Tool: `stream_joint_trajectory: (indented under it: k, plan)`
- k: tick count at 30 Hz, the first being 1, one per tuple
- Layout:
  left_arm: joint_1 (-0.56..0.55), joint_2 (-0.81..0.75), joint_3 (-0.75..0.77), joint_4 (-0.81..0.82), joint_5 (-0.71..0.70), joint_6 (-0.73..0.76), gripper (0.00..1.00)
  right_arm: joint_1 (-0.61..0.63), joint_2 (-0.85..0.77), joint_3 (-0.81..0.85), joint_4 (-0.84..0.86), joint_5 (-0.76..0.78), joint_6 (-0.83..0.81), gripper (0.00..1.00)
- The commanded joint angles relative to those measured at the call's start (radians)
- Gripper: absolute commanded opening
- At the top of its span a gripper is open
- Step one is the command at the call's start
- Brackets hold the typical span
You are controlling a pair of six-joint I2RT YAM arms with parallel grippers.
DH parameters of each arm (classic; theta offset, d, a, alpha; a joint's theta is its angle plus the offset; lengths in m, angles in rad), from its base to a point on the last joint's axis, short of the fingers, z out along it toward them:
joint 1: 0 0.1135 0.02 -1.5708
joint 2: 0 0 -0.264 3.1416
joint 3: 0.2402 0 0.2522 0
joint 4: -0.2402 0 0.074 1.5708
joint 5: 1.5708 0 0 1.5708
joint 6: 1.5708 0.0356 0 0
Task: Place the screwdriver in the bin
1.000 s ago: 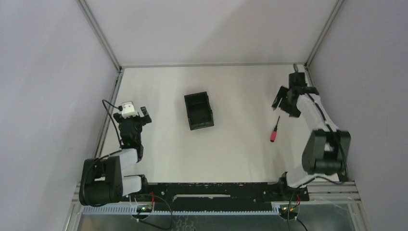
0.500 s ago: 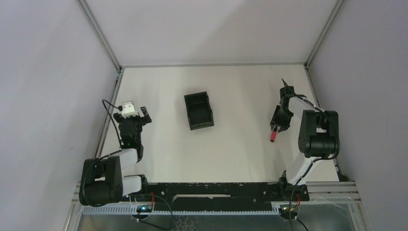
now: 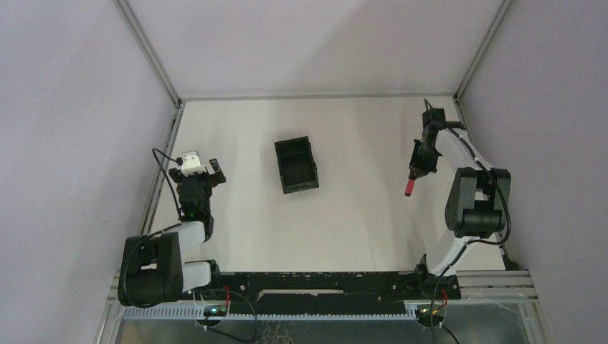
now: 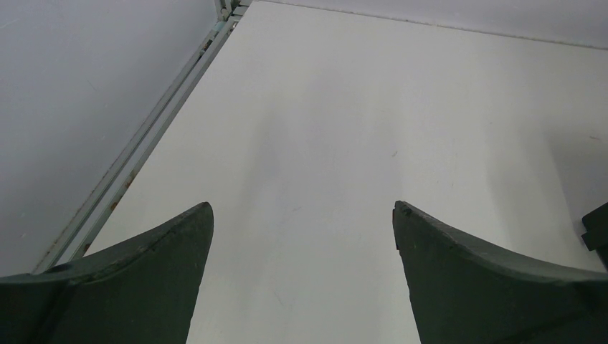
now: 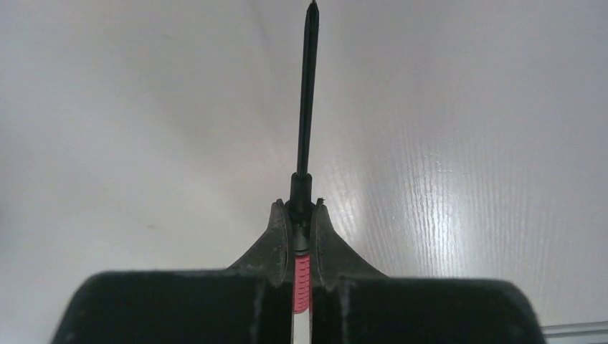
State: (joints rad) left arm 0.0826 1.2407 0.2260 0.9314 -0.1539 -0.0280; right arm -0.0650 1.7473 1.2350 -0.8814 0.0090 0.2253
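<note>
The screwdriver [image 3: 409,189] is at the right side of the table, its red handle poking out toward the near side. My right gripper [image 3: 418,166] is shut on it. In the right wrist view the fingers [image 5: 276,236] clamp the handle's front end, and the thin black shaft [image 5: 307,93] points straight ahead from the right gripper [image 5: 300,209]. The black open-top bin [image 3: 296,166] sits empty at the table's middle, well left of the screwdriver. My left gripper [image 3: 206,173] rests at the left side, and in its wrist view the left gripper [image 4: 302,209] is open over bare table.
Grey enclosure walls rise on three sides. Metal frame rails run along the left edge [image 3: 162,163] and the right edge [image 3: 466,122] of the white table, and the left rail [image 4: 147,147] also shows in the left wrist view. The arm bases sit on a black bar [image 3: 315,281] at the near edge.
My right gripper came down from the far right onto the screwdriver and shut on it. The screwdriver has shifted slightly toward the far side. The left arm has not moved.
</note>
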Motion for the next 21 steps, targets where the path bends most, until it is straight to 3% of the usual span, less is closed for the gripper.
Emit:
stream_joint_trajectory:
  k: [1,8,15,21]
  plan:
    - [-0.006,-0.012,0.011,0.022,-0.003,-0.006,1.00,0.002,-0.077,0.195,-0.197,-0.035,-0.018,0.00]
    - [-0.006,-0.012,0.011,0.023,-0.004,-0.006,1.00,0.057,-0.049,0.421,-0.327,-0.049,0.012,0.00]
    - [-0.006,-0.012,0.011,0.023,-0.004,-0.006,1.00,0.365,0.130,0.733,-0.332,-0.056,0.102,0.00]
    - [-0.006,-0.013,0.011,0.023,-0.003,-0.006,1.00,0.628,0.429,1.187,-0.332,-0.058,0.058,0.00]
